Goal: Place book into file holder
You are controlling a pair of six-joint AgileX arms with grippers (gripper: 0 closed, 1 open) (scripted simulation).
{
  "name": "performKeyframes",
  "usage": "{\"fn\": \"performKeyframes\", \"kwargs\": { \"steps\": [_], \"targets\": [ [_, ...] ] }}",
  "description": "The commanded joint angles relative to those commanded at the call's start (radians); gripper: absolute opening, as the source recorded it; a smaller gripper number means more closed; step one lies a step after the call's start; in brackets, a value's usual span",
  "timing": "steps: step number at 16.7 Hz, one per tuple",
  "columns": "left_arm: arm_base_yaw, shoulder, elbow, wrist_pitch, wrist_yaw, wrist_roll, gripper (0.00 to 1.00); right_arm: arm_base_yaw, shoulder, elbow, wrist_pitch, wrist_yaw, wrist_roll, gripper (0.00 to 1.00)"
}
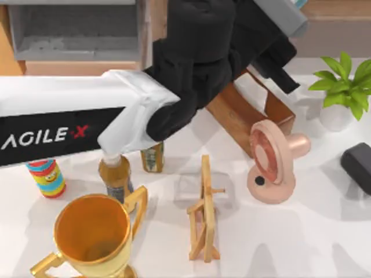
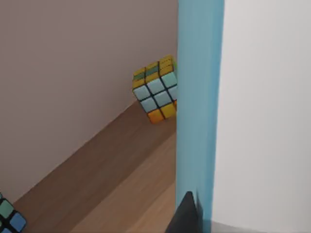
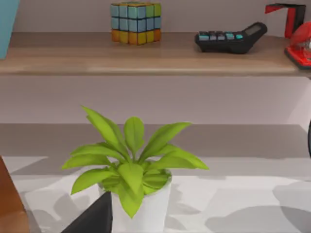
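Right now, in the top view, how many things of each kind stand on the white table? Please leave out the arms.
Gold trophy: 1
Bottles: 2
Striped toy: 1
Wooden stand: 1
Wooden tissue box: 1
Pink round device: 1
Potted plant: 1
Black block: 1
Total: 9

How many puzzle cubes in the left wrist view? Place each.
2. One puzzle cube is beside the book; the second cube is cut by the frame edge. The book may hide others.
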Motion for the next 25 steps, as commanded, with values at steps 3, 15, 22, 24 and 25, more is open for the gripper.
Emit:
{"fn": "performKeyframes", "kwargs": {
  "steps": [3,15,22,24,25],
  "targets": [
    [0.075,-0.177,-0.213,0.023,0.069,0.164,0.0,0.0,0.0,0.0,0.0,0.0,0.0,1.0],
    [0.553,-0.147,-0.537,0.214,0.0,0.987,0.0,0.0,0.0,0.0,0.0,0.0,0.0,1.0],
    [0.583,-0.03,-0.471,0.275,-0.021,1.066,0.0,0.0,0.0,0.0,0.0,0.0,0.0,1.0],
    [0.579,-0.032,-0.475,0.274,-0.021,1.066,0.0,0.0,0.0,0.0,0.0,0.0,0.0,1.0],
    [0.579,-0.031,-0.472,0.274,-0.02,1.065,0.0,0.0,0.0,0.0,0.0,0.0,0.0,1.0]
  ]
}}
